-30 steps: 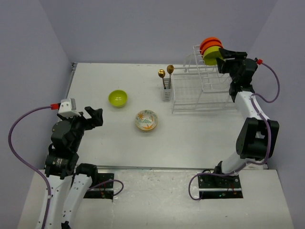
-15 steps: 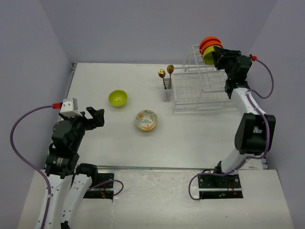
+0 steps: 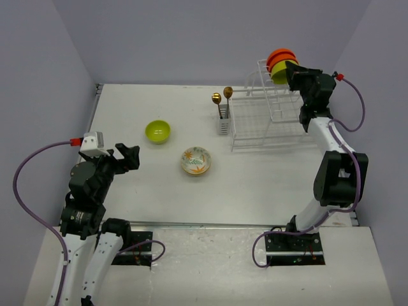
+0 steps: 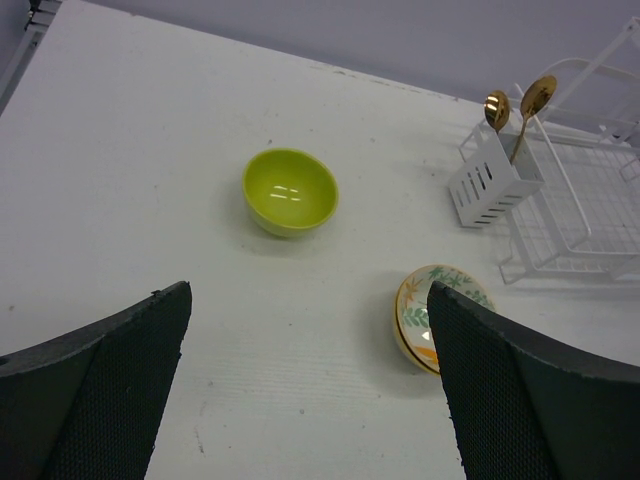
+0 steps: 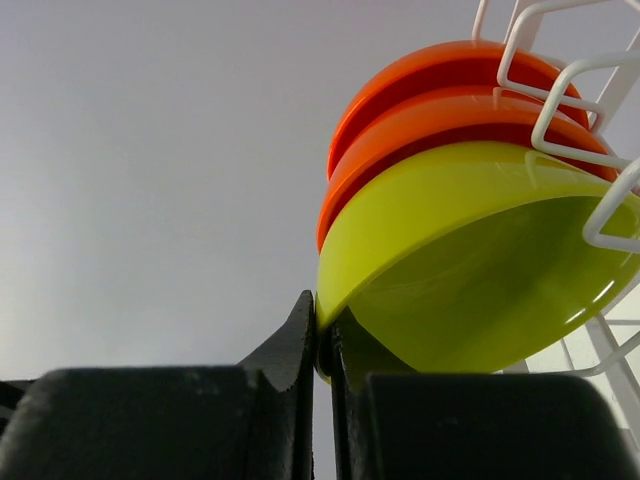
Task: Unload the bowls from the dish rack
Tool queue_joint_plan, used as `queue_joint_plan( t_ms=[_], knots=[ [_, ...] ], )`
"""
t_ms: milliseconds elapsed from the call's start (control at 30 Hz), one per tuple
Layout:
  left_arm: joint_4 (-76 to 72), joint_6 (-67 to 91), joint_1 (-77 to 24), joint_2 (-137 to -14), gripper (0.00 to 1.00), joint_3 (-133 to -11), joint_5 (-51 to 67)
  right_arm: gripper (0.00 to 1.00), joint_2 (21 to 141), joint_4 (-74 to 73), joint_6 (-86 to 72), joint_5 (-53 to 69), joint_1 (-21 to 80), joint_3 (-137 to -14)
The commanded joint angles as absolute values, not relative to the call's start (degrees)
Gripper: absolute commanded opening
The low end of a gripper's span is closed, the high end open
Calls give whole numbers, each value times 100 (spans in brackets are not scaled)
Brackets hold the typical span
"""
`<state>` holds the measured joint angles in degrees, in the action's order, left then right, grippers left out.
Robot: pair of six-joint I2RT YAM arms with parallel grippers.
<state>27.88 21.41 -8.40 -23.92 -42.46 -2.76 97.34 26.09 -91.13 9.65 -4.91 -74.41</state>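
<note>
The white table (image 3: 268, 172) fills the middle of the top view. Left of centre, a lime-green bowl (image 3: 157, 131) sits on it mouth up. A cream floral bowl (image 3: 195, 160) sits upright near the centre, lower right of the green one and apart from it. The white wire dish rack (image 3: 264, 127) stands at upper right, with its cutlery caddy (image 3: 222, 125) at the left side holding two gold spoons (image 3: 216, 98).

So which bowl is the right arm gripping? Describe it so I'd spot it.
Find the white dish rack at the far right of the table. On its raised tier the right end effector pinches the lime-green bowl, standing on edge in front of two orange bowls.
</note>
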Motion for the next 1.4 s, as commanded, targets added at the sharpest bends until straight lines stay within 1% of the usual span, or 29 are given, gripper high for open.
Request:
queue_joint_plan(
  t_ms=[0,333,533,1000,1200,1367],
  knots=[
    [2601,1986,-879,-2320,100,-4245,-246,0,9615,2988,-9079,721,-448,-7322],
    [2628,2004,-879,-2303,100,-4263,-334,0,9466,4428,-9184,765,-448,-6768],
    [2637,2004,-879,-2311,100,-4271,-360,0,9334,4956,-9352,756,-448,-6565],
    [2645,2030,-879,-2329,100,-4271,-439,0,9035,5150,-9685,949,-545,-6434],
    [2637,2030,-879,-2355,100,-4271,-457,0,8693,5159,-9703,1169,-589,-6337],
    [2637,2039,-879,-2391,100,-4271,-492,0,8315,4704,-9493,1441,-589,-6363]
  ],
)
